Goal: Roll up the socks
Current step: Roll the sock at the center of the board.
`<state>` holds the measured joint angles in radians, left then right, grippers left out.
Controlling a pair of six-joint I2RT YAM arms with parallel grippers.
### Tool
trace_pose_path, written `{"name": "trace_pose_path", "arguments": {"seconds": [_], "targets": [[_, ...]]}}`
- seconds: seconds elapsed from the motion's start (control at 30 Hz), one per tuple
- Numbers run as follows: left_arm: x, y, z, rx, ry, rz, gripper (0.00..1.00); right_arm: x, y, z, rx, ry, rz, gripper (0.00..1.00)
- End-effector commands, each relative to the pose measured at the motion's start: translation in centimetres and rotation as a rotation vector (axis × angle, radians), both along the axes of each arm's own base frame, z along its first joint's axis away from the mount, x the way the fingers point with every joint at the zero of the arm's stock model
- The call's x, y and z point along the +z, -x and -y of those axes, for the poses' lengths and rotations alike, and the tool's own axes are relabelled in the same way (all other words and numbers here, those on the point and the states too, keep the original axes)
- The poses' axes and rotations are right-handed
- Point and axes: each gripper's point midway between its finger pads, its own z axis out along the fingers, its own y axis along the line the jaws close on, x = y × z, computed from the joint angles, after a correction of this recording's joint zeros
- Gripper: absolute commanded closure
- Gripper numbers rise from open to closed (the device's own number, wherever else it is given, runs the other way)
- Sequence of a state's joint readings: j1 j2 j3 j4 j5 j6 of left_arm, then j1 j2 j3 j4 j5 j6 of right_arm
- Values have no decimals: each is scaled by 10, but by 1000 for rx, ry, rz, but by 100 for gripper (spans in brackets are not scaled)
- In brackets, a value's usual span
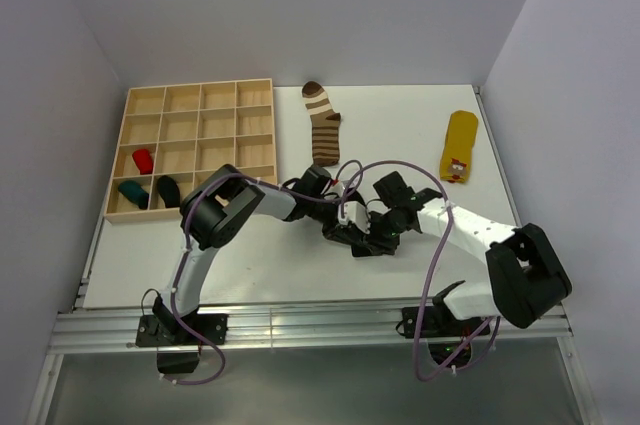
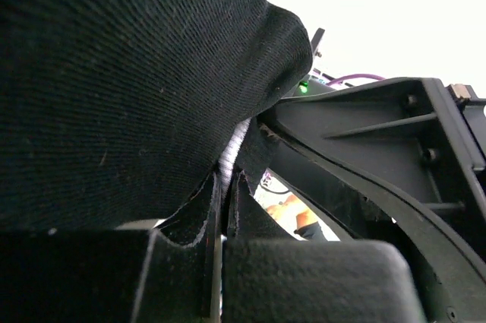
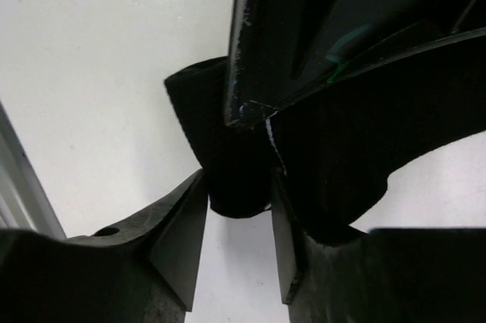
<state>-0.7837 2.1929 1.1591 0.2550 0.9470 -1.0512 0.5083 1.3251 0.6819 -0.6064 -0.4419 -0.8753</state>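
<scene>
A black sock with a white cuff stripe [image 1: 365,242] is bunched between my two grippers at the middle of the table. My left gripper [image 1: 352,233] is shut on its fabric; in the left wrist view the sock [image 2: 129,87] fills the upper left and the gripper [image 2: 224,209] pinches a fold with a white rib. My right gripper [image 1: 380,235] is closing on a rolled lobe of the same sock [image 3: 194,102], which sits between its fingers [image 3: 239,186]. A brown-and-cream striped sock [image 1: 322,123] and a yellow sock [image 1: 459,145] lie flat farther back.
A wooden compartment tray [image 1: 200,95] stands at the back left, with a red roll [image 1: 142,160], a teal roll [image 1: 132,192] and a black roll [image 1: 168,189] in its near-left cells. Purple cables loop over both arms. White walls close in the table.
</scene>
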Motion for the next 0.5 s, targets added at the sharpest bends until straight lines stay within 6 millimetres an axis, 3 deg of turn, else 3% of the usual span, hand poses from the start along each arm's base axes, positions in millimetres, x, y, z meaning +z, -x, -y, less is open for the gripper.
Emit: {"name": "trace_pose_path", "arguments": {"seconds": [0.0, 0.07, 0.2, 0.47], "targets": [[-23, -1, -6, -3, -50, -10, 99, -14, 2, 5, -18, 40, -14, 56], [-23, -1, -5, -7, -47, -2, 97, -17, 3, 5, -26, 47, -31, 61], [-17, -5, -4, -9, -35, 20, 90, -20, 3, 5, -39, 53, -54, 85], [4, -38, -8, 94, 3, 198, 67, -20, 18, 2, -30, 66, -225, 91]]}}
